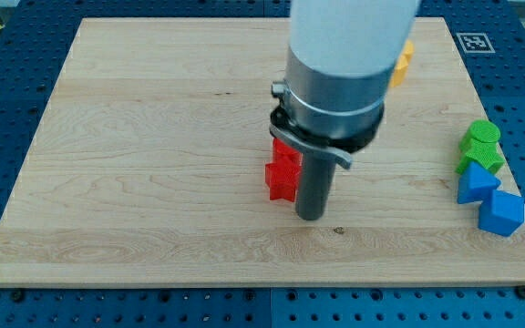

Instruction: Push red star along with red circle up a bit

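Note:
A red star [282,180] lies near the middle of the wooden board [153,164]. Just above it, another red block [283,148] touches it and is partly hidden behind the arm; its shape cannot be made out, and it may be the red circle. My tip [311,217] rests on the board just right of the red star and slightly below it, close to it or touching it. The arm's wide grey body [335,73] covers the board above the tip.
A yellow block [401,62] peeks out from behind the arm near the view's top. At the view's right edge stand a green block [480,134], a second green block [482,158], a blue triangular block [475,182] and a blue cube-like block [501,213].

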### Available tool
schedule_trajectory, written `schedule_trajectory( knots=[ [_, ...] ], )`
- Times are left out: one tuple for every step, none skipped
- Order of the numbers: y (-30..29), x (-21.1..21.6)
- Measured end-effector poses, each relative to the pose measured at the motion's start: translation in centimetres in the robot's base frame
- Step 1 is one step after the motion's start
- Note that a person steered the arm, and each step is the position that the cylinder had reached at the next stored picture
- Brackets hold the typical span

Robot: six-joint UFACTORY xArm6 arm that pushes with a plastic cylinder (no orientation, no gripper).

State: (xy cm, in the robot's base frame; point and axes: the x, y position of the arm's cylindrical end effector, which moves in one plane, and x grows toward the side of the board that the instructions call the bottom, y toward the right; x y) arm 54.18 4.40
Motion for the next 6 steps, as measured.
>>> schedule_trajectory(
  knots=[
    [-1.2, -1.2],
    [-1.2, -1.8],
    [-1.4, -0.3],
    [-3.6, 1.9],
    [-7.6, 2.5],
    [-8.2, 1.8]
  ],
)
